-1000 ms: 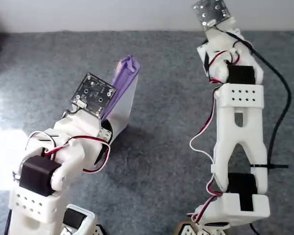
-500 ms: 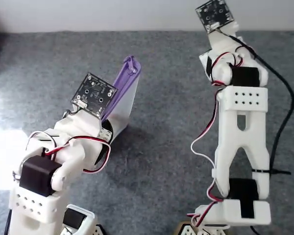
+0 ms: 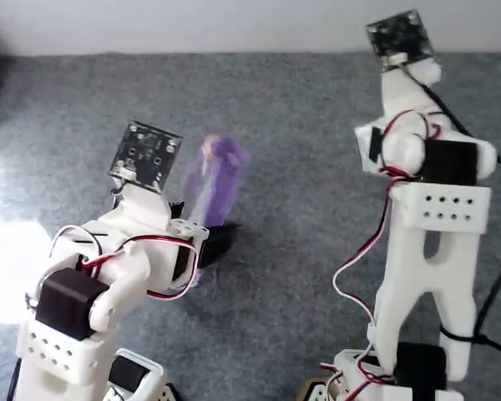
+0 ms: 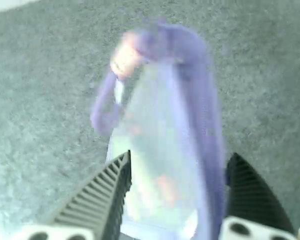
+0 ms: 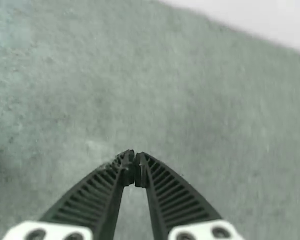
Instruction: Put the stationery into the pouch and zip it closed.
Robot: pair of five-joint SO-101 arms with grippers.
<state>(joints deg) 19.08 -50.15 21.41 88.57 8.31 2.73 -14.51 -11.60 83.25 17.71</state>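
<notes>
the left hand [image 4: 180, 159] is opening wide around the pouch [image 4: 162, 125], a clear-sided bag with a purple zip band, which stands on end between the two ridged fingers [image 4: 112, 187] over the grey tabletop [image 3: 301, 125]; orange and green smudges behind the clear wall may be the stationery, but the blur leaves that unsure. the right hand [image 5: 135, 165] hangs well apart from the pouch, over bare tabletop, its jaws pressed together tip to tip with nothing between them.
</notes>
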